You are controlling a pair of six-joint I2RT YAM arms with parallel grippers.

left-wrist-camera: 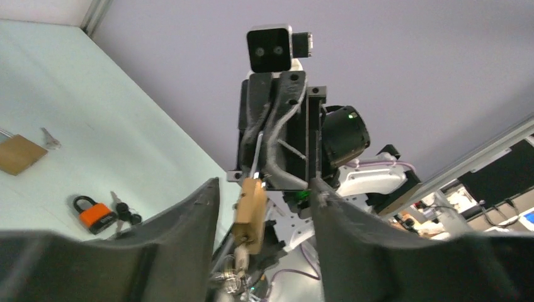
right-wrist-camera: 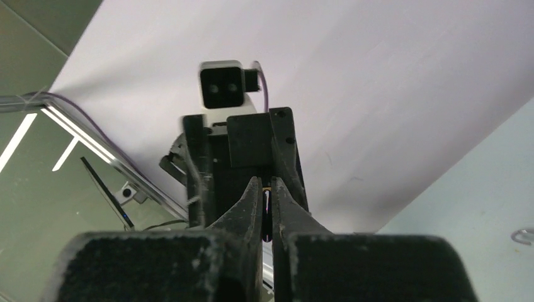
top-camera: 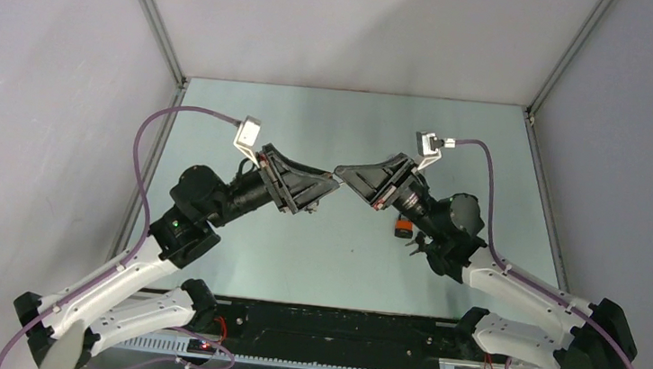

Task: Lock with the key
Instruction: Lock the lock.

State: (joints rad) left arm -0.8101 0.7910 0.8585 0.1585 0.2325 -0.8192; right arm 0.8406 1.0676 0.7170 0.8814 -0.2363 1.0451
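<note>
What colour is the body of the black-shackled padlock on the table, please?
Orange; the padlock shows best in the left wrist view.

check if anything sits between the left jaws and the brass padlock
Nothing visible does. The padlock hangs from the shut right gripper, in the gap of the open left gripper; the left wrist view shows only air on either side of it.

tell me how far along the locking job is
Done: the brass padlock is off the table, hanging from the shut right gripper. In hand: the left gripper stands open around it, not touching; keys dangle beneath. Left: turning a key; whether it is locked yet can't be seen.
</note>
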